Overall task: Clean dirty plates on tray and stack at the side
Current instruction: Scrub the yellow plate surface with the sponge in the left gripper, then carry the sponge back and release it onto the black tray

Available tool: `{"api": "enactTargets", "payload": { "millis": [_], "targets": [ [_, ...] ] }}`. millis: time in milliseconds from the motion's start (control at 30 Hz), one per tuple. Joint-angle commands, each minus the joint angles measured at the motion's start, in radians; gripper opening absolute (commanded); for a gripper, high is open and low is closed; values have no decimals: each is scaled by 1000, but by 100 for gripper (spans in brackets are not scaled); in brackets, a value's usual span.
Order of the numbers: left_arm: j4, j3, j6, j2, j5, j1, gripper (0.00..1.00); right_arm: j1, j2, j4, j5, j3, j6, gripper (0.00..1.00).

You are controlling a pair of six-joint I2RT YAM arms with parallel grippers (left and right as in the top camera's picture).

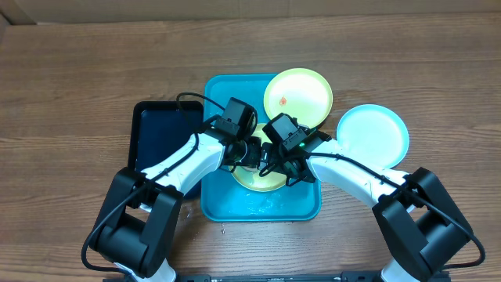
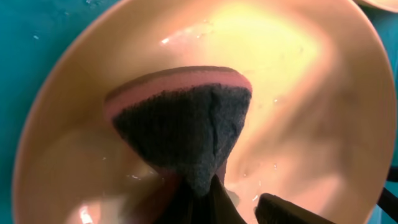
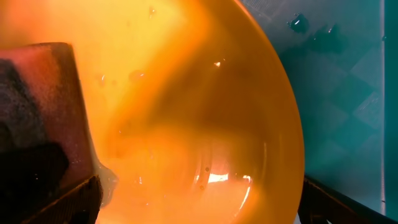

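Findings at the table [image 1: 70,70]:

1. The blue tray [image 1: 235,202] sits at the centre, wet along its near part. A smaller black tray [image 1: 160,137] lies against its left side.

2. One yellow-green plate [image 1: 266,180] lies inside the blue tray, under both grippers. Its inner surface is wet, with droplets and glare.

3. A second yellow-green plate [image 1: 297,95] rests on the tray's far right corner, partly overhanging the rim. We note a small red-orange smear near its centre.

4. The light blue plate [image 1: 373,133] lies on the table just right of the tray, and its face looks clean.

5. The left gripper [image 1: 249,153] is closed tight on a sponge [image 2: 186,127] that is pink with a dark scouring face. The sponge is pressed against the inside of the plate in the tray.

6. The right gripper [image 1: 275,160] has its jaws spread wide over the same plate, beside the sponge. One dark finger [image 3: 339,199] shows just outside the plate's rim. We cannot tell whether the fingers touch the plate.
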Motion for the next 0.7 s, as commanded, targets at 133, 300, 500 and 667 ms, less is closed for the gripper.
{"api": "enactTargets", "payload": {
  "millis": [133,300,500,667],
  "targets": [
    [-89,66,37,-11,153,1,4,-1,-14,24,-63,-2,12,100],
    [-256,210,83,-49,43,8,4,-2,-14,-31,-63,-2,8,100],
    [-330,256,82,-48,-165,8,4,-2,-14,-35,-63,-2,8,57],
    [-293,207,71,-17,-196,8,4,-2,-14,-32,-63,-2,9,19]
  ]
}}
